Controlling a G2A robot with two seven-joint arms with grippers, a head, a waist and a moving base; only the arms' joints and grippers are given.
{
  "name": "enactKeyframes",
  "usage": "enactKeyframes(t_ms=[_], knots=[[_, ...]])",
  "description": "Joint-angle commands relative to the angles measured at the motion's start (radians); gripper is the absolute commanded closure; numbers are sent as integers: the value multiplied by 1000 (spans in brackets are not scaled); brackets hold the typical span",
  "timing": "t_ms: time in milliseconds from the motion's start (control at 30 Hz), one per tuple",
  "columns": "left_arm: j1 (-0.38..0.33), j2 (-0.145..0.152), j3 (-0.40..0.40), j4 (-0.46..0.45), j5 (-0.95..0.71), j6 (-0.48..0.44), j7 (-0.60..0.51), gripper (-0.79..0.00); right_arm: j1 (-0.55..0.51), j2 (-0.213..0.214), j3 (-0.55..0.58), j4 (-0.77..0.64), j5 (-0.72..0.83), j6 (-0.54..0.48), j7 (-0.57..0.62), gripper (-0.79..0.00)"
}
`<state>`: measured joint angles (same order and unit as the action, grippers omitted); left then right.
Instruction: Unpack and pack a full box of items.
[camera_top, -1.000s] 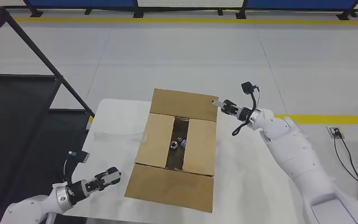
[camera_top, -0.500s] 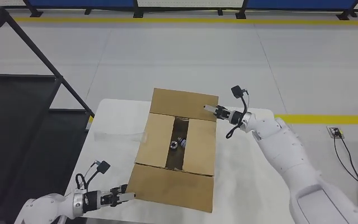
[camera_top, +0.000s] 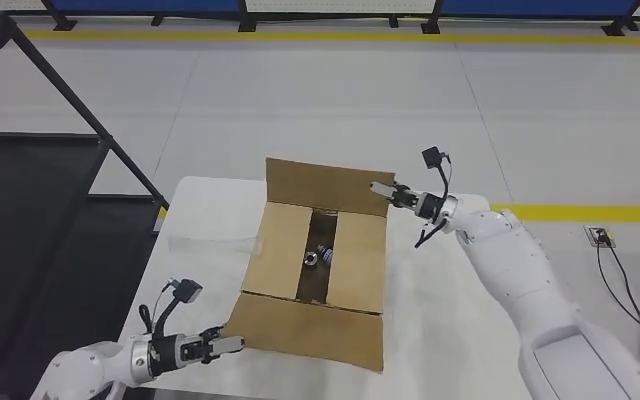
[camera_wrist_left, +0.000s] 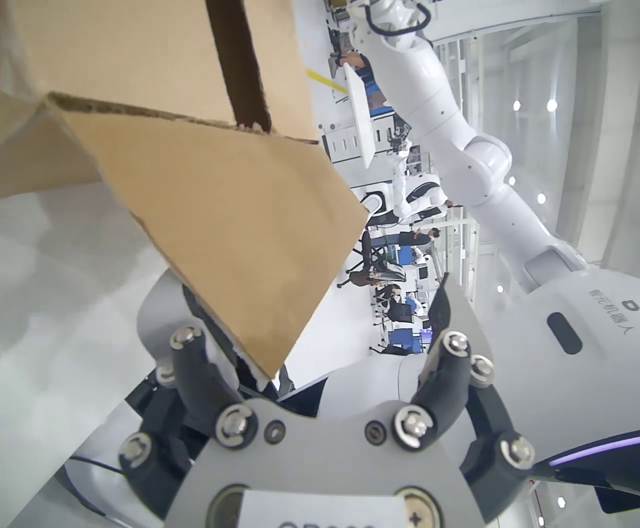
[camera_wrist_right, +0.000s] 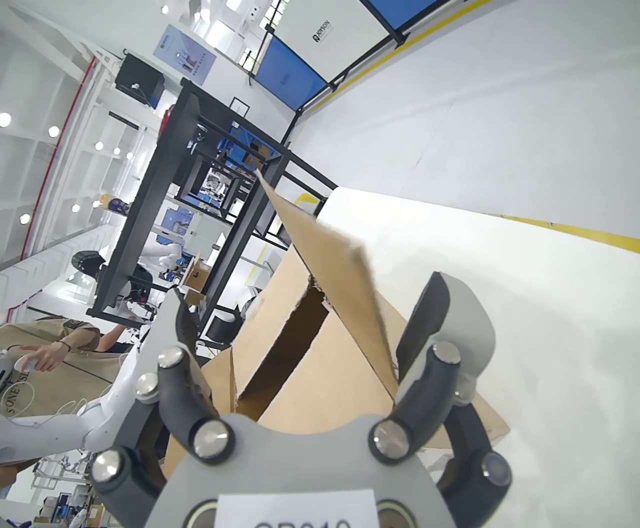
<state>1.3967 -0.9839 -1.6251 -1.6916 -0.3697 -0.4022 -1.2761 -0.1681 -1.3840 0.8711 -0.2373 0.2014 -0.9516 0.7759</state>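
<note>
top view: far flap (camera_top: 325, 185) just tipped up at the open-fingered right gripper (camera_top: 383, 188), left gripper (camera_top: 228, 344) open too, so closing the box is starting.

Left gripper (camera_wrist_left: 320, 305): fingers (camera_wrist_left: 452, 315) spread wide, dark pads facing inward. Between them hangs the lower corner of one flap (camera_wrist_left: 225, 225) of the brown corrugated cardboard box (camera_wrist_left: 150, 50). The flap tilts down and away from the box top. Its raw fluted edge lies against one finger, probably touching the pad, though the contact point is partly hidden. The opposite finger stands well apart from the flap. Dark narrow gap (camera_wrist_left: 240, 60) between two upper box panels. White worktop (camera_wrist_left: 45, 280) beside the box. White right arm (camera_wrist_left: 440, 115) stretches across behind.
</note>
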Motion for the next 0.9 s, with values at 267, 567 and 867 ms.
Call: enactKeyframes(t_ms=[267, 567, 867], knots=[[-14, 7, -9, -121, 72, -13, 74, -785, -14, 39, 14, -125, 64, -4, 89, -785], [-63, 1, 46, -178, 204, 22, 273, -785, -58, 102, -10, -309, 162, 101, 194, -785], [-125, -8, 118, -149, 374, 126, 465, -785, -83, 144, -3, -363, 225, 168, 261, -785]])
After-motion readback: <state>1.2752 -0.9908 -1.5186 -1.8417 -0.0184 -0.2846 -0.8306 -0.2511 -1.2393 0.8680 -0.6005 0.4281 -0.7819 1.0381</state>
